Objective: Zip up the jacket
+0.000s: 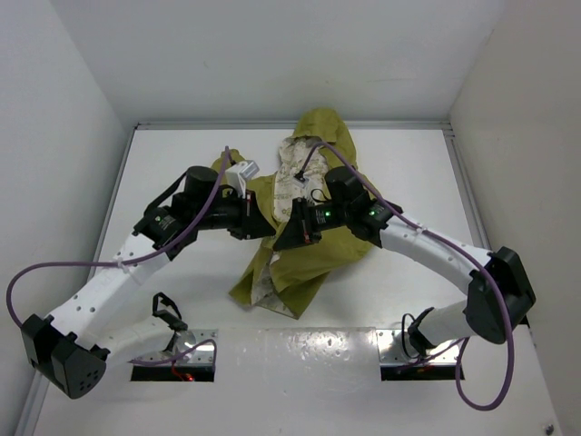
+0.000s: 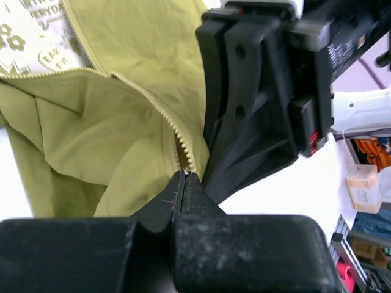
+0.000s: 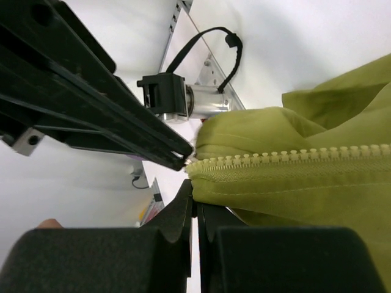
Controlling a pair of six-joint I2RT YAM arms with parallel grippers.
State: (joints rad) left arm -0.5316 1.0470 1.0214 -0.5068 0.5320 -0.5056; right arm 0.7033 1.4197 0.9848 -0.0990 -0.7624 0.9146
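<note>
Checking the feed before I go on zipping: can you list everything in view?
jacket: one, olive green, crumpled at the table's centre, hood toward the far side
lining: one, cream with print, showing where the front lies open
zipper: one, cream teeth, not joined yet, its two sides only brought together at the lower end
table: one, white, under everything
cables: two, purple, looping at the table's left and right
left tool: one, black, shut at the zipper's lower end
right tool: one, black, shut on the jacket's edge just beside it
</note>
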